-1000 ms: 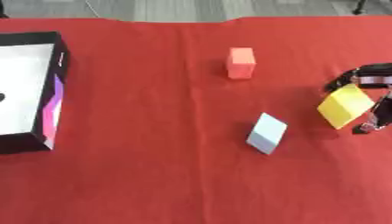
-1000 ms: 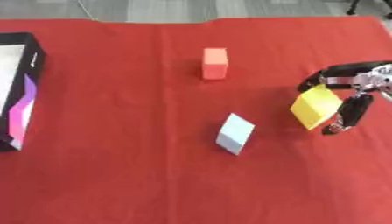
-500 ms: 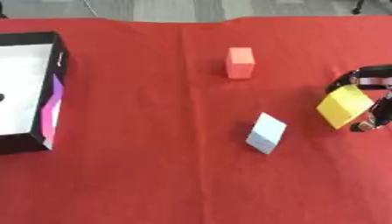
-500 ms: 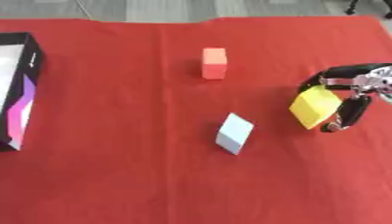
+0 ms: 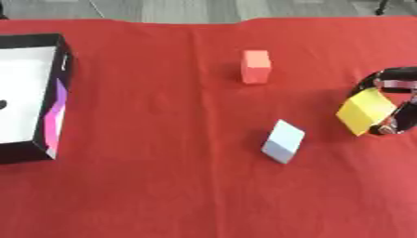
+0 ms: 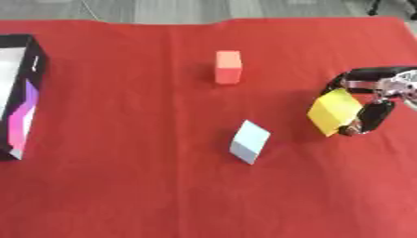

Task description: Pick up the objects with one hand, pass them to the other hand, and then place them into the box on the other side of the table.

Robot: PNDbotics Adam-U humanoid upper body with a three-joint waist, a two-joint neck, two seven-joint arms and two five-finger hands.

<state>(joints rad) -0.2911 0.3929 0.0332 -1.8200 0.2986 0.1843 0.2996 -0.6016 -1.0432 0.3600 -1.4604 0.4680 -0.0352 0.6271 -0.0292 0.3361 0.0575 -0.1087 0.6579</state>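
Red cloth [image 5: 163, 186], left eye: black box [image 5: 58, 83] far left, orange block [image 5: 256, 66], pale blue block [image 5: 283, 141] mid-table. Right eye: right hand [image 6: 376, 100] curled round yellow block [image 6: 333, 111], right edge, unobstructed.

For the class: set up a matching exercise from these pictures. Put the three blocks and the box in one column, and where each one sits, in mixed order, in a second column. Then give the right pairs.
Things:
1. yellow block
2. orange-red block
3. pale blue block
4. box

Places:
A. at the table's left edge
B. lying near the middle of the red cloth
C. between the curled fingers of the right hand
D. standing toward the far side

Pairs: 1-C, 2-D, 3-B, 4-A
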